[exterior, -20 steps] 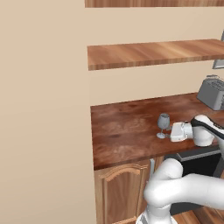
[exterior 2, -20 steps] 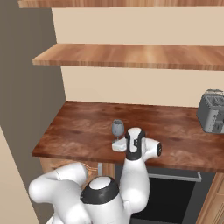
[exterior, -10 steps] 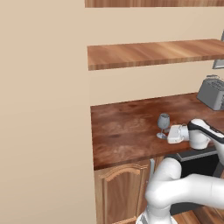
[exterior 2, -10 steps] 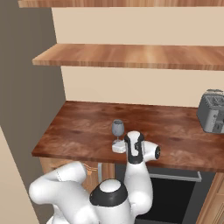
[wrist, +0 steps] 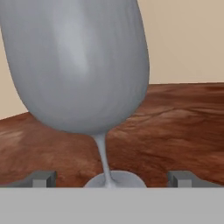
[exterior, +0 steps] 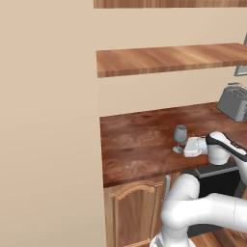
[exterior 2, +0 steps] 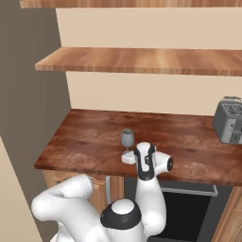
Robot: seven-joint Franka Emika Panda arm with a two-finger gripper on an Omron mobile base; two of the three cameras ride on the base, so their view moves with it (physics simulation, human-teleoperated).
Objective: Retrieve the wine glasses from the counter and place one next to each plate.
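Note:
One grey-blue wine glass [exterior: 180,134] [exterior 2: 126,138] stands upright on the dark reddish-brown counter [exterior: 140,144] [exterior 2: 85,142], near its front edge. My gripper [exterior: 182,150] [exterior 2: 126,154] lies low and level with the worktop, pointed at the glass's foot. In the hand view the bowl [wrist: 83,65] looms close, and the thin stem [wrist: 103,155] rises between my two fingertips [wrist: 41,178]. The gripper [wrist: 111,180] is open, with wide gaps on both sides of the stem. The plates are out of view.
A grey toaster [exterior: 234,102] [exterior 2: 230,120] stands at the counter's right end. A wooden shelf [exterior: 169,58] [exterior 2: 142,60] hangs above the worktop. Below the counter's front edge sit a dark oven [exterior: 217,181] [exterior 2: 189,208] and a light cabinet door [exterior: 135,212].
My hand has slid a little further left along the counter towards the glass. The glass has not moved and the jaws have stayed open.

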